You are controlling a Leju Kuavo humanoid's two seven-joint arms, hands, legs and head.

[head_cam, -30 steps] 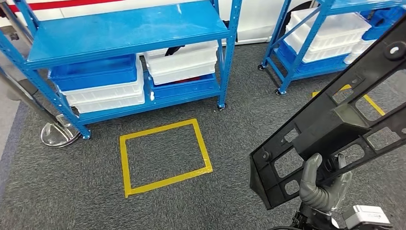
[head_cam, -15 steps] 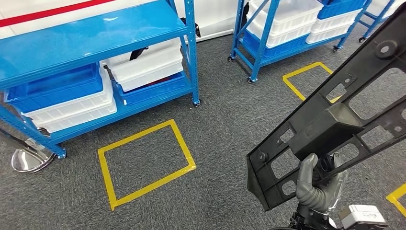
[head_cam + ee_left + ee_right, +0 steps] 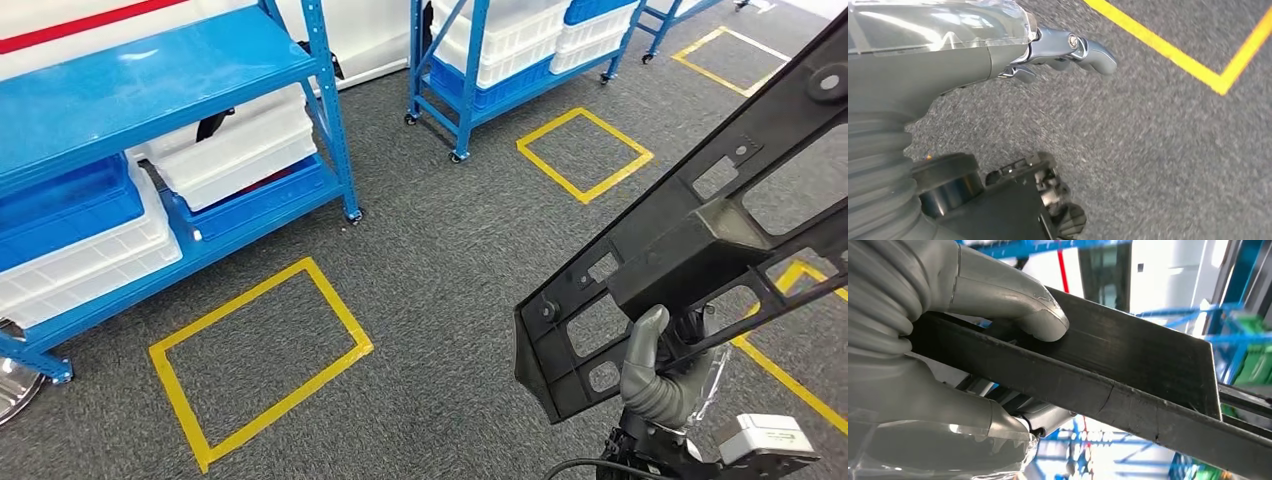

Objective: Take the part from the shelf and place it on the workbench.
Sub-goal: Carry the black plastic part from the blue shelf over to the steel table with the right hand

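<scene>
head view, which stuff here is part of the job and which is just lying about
Part of the job:
- black part, gripped by the right hand
- blue shelf on the left

Just lying about:
- white bins and blue bins on that shelf
- second shelf on wheels
- yellow tape squares on the carpet
- left hand, hanging free over the floor

Grey ribbed wrist cover [image 3: 875, 165], metallic silver fingers [image 3: 1083, 47].

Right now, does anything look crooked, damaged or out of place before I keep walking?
One thing stands out. The right hand grips the black part, which slants upward, undamaged as far as visible. The white bins on the right of the blue shelf sit tilted on the blue bin.
</scene>
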